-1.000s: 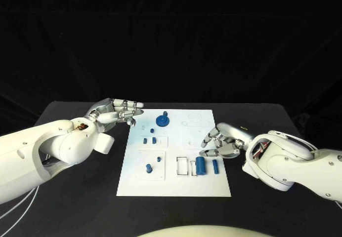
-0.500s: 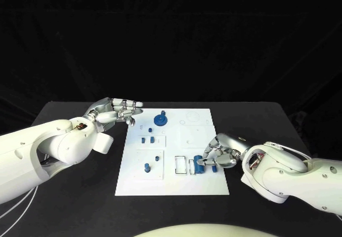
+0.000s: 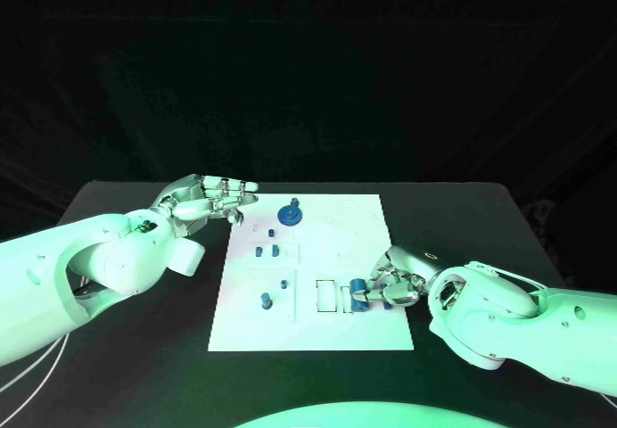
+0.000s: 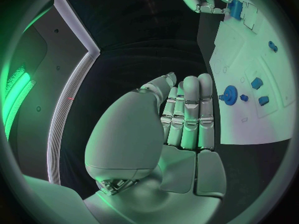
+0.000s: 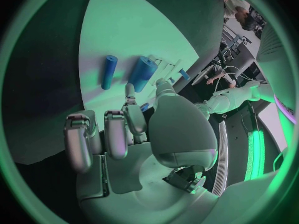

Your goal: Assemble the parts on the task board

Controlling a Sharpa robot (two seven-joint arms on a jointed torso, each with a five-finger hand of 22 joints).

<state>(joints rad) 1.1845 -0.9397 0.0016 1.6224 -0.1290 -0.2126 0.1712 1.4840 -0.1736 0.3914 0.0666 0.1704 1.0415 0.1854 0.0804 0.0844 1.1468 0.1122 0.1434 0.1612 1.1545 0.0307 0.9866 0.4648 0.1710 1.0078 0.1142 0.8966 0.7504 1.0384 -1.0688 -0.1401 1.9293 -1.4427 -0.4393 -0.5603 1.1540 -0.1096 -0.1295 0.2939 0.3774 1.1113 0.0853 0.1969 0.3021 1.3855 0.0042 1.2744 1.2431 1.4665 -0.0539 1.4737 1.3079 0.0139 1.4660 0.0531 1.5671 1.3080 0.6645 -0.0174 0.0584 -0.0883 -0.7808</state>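
Two blue cylinders (image 3: 358, 296) lie at the near right of the white board (image 3: 337, 330), the right hand (image 3: 396, 282) poised over them, grip unclear. Left hand (image 3: 206, 200) hovers empty, fingers extended. Small, rigid, probably light and smooth; pinch mid-length.

**Green light washing over a dark scene**

In the head view, green light is falling from above. The task board (image 3: 276, 330) is glowing as the brightest surface, while the black table (image 3: 489, 223) and the backdrop are swallowing nearly all the light. The white arms are picking up a mint sheen.

In the left wrist view, a green light strip (image 4: 15, 99) is shining at the circle's rim. The left hand (image 4: 168, 134) is catching dull highlights along its fingers.

In the right wrist view, another green strip (image 5: 252, 154) is glowing, and the right hand (image 5: 149, 129) is reflecting it softly. Both wrist pictures are bending the board's straight edges and darkening toward the frame.
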